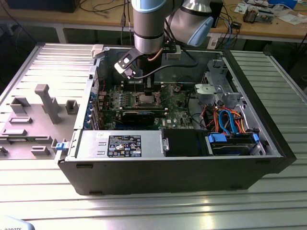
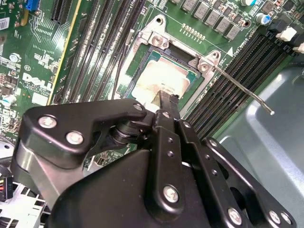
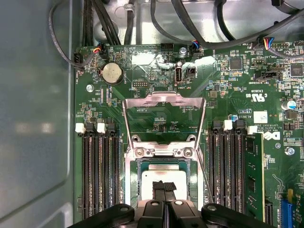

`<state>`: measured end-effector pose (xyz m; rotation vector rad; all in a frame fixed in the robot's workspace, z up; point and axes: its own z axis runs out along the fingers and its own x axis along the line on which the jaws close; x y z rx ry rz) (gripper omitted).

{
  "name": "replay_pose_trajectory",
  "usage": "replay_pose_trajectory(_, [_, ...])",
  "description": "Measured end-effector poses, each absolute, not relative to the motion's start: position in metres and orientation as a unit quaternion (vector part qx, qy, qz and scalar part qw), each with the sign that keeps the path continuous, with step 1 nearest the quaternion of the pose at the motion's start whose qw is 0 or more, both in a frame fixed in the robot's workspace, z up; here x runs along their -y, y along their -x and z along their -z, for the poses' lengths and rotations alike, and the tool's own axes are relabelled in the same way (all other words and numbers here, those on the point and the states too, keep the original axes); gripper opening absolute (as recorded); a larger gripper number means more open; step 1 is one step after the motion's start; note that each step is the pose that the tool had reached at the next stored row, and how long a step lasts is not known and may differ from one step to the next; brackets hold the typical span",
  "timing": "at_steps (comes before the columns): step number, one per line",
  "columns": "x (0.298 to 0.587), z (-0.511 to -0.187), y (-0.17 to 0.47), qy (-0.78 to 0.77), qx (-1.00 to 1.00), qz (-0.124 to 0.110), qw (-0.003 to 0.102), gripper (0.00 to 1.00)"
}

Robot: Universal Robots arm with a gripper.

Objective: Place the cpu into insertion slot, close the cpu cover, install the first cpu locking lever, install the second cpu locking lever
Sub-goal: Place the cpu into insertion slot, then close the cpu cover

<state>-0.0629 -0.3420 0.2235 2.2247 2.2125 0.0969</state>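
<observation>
Though behind pincer (image 3: 165,186), cpu (image 3: 160,173) half-visible.

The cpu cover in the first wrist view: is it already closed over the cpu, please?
No, the cpu cover stands flipped open, and the cpu's metal top lies uncovered.

We hold our arm (image 1: 148,28) upright, pointing straight down. Our pincer (image 3: 164,186) has its fingers (image 3: 160,191) pressed together.

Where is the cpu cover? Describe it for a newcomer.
Inside the open computer case lies the green motherboard. Near its middle, the cpu sits between black memory slots; the cpu cover is swung open beside it, a thin silver frame with a large square opening.
</observation>
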Motion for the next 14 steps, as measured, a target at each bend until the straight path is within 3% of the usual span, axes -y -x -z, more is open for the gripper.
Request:
replay_pose_trajectory(7, [0.342,-0.2235,0.0629,-0.709,-0.705,-0.031,0.001,0.11])
replay_pose_trajectory(8, [0.342,-0.2231,0.06,-0.709,-0.705,-0.018,-0.009,0.11])
replay_pose_trajectory(9, [0.342,-0.2231,0.0596,-0.709,-0.705,-0.014,-0.013,0.11])
replay_pose_trajectory(14, [0.3419,-0.2232,0.0593,-0.709,-0.705,-0.014,-0.013,0.11])
